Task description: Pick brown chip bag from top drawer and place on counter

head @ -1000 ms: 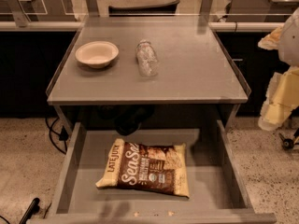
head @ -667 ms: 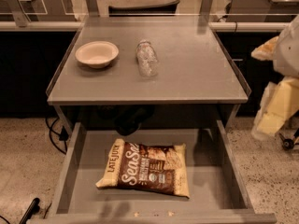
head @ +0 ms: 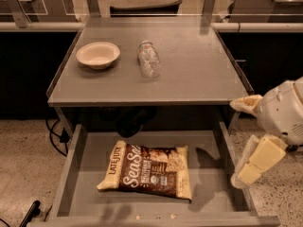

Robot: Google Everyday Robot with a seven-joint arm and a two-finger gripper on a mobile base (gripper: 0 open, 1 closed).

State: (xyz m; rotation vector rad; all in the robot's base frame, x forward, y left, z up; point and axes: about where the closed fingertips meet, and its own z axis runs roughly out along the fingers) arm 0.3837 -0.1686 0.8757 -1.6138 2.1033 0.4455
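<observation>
1. Crinkly dark-brown chip bag (head: pixel 149 171) lies flat in the shallow grey metal drawer (head: pixel 208 195), long axis left-right.
2. Your cream claw (head: pixel 239 143) hangs right of the bag, spread apart, empty; reach left.

Lab or office: metal counter (head: pixel 189 74), speckled floor (head: pixel 23 160); hand (head: pixel 236 143) beside drawer (head: pixel 94 150).

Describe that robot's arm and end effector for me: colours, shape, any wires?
The end effector, at the right edge beside the top drawer, has a rounded glossy white body and two blocky cream-yellow fingers. No cables or markings show; the rest of the arm is out of view.
</observation>
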